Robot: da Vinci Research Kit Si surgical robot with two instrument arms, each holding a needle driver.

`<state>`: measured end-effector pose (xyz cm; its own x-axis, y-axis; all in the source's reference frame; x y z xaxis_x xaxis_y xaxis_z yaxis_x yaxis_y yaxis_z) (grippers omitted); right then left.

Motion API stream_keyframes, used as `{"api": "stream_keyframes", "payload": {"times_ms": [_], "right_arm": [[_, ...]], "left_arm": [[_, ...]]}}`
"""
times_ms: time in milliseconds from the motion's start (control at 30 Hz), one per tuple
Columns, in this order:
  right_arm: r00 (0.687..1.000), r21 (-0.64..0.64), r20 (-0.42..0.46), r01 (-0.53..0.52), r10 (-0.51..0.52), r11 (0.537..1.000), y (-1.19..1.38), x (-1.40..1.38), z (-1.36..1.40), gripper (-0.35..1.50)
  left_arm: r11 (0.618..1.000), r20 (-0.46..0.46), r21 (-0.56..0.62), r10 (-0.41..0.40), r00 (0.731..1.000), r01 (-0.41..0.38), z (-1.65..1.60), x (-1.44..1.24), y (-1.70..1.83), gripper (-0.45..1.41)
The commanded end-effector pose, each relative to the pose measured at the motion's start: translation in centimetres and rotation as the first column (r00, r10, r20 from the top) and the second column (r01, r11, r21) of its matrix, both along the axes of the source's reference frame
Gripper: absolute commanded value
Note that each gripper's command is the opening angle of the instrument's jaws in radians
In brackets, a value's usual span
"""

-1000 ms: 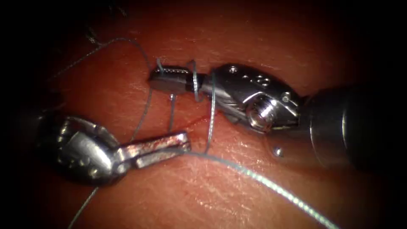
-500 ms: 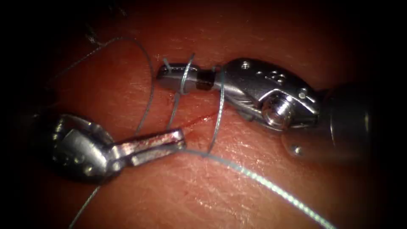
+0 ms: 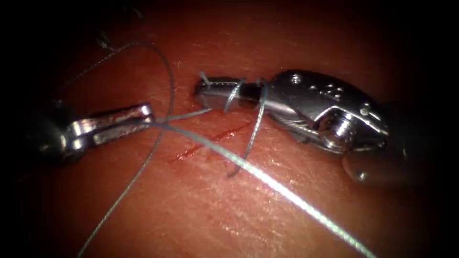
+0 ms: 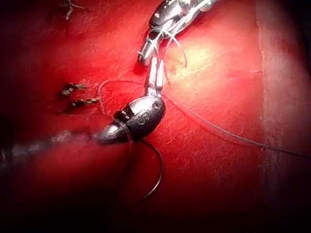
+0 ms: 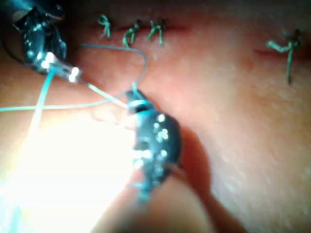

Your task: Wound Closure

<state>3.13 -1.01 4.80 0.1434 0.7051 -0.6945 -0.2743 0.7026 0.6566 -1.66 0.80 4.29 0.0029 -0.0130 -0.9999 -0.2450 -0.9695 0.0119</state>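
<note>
The thread point(image 3: 267, 179) was gripped by the closed left tool point(image 3: 143, 117) left of the cut point(image 3: 215, 138). Its short end, with loops wound round, was clamped by the right tool point(image 3: 210, 91). The needle point(image 4: 154, 182) lay on the tissue point(image 3: 201, 210), held by nothing.

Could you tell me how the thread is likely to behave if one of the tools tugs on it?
Likely floppy: the thread lies in loose curves over the tissue and coils around the right tool. Probably light; held by the left tool, it should tauten rather than stretch.
</note>
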Motion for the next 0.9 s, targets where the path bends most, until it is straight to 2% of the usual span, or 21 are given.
{"api": "stream_keyframes", "payload": {"times_ms": [33,133,367,533,733,900], "right_arm": [[1.0,0.002,-0.003,0.003,-0.003,1.0,-0.08,0.06,0.03,-0.35],[1.0,0.003,-0.003,0.008,-0.008,1.0,-0.11,0.06,0.0,-0.35],[0.996,0.022,-0.024,0.083,-0.082,0.996,-0.26,0.09,-0.13,-0.35],[0.993,0.024,-0.032,0.11,-0.109,0.994,-0.36,0.05,-0.21,-0.35],[0.991,0.019,-0.023,0.131,-0.13,0.991,-0.47,0.0,-0.16,-0.35],[0.985,0.018,-0.002,0.173,-0.173,0.985,-0.67,-0.13,-0.17,-0.35]], "left_arm": [[1.0,0.001,0.005,-0.003,1.0,0.003,0.08,-0.03,0.02,-0.45],[1.0,0.0,0.007,-0.005,1.0,0.005,0.12,0.01,0.1,-0.45],[1.0,-0.03,0.018,-0.023,0.999,0.024,0.33,0.1,0.55,-0.45],[0.997,-0.064,0.036,-0.06,0.996,0.063,0.42,0.15,1.01,-0.45],[0.995,-0.093,0.044,-0.09,0.992,0.095,0.51,0.17,1.36,-0.45],[0.991,-0.126,0.038,-0.123,0.984,0.129,0.65,0.11,1.8,-0.45]]}}
